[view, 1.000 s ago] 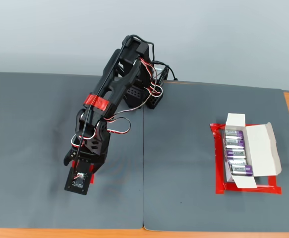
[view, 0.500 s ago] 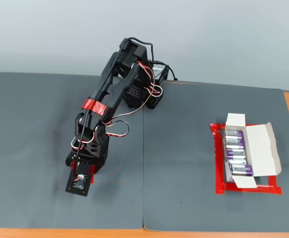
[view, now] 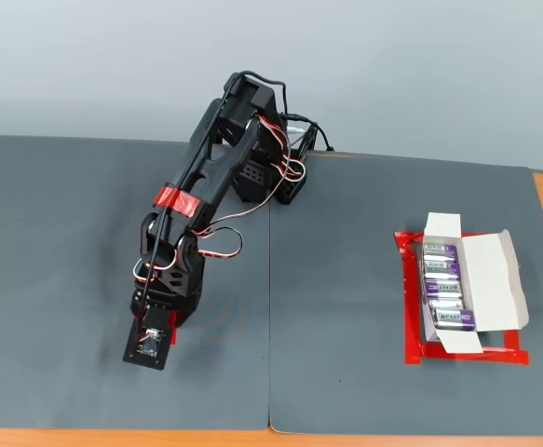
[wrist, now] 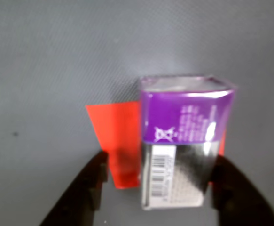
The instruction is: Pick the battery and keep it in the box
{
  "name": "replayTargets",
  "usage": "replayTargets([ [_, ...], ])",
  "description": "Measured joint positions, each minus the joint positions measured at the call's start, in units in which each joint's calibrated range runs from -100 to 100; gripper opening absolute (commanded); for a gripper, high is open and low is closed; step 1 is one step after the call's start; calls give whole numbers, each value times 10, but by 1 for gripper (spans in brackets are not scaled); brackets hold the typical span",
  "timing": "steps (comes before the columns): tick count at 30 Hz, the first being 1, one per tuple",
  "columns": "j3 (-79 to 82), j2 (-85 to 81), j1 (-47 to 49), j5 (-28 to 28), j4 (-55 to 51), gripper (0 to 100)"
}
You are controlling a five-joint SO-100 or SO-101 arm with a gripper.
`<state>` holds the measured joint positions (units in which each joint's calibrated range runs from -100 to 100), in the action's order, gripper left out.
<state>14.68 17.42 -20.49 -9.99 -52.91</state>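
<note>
Fixed view: arm (view: 210, 177) reaches down to lower left of frame over the grey mat (view: 346, 279), wrist camera board hides what's under it. Mid-right to lower right: box (view: 467, 284) open, flaps out, sitting inside a red tape outline (view: 411, 317), a row of purple-silver cells (view: 443, 289) already in it.

Wrist view: red tape patch (wrist: 115, 141) left of centre on the mat, battery (wrist: 183, 141) lying on it, centre to right. Gripper (wrist: 158, 181) straddles the battery's lower end, fingers (wrist: 92, 183) wide; left one clear of it, right-side contact can't tell. Nothing blocks the path between arm and box
</note>
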Motion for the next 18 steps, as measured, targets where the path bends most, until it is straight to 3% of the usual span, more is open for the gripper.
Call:
replayTargets([
  [7, -5, 1, -4, 1, 1, 5],
  [18, -4, -7, -3, 2, 2, 5],
])
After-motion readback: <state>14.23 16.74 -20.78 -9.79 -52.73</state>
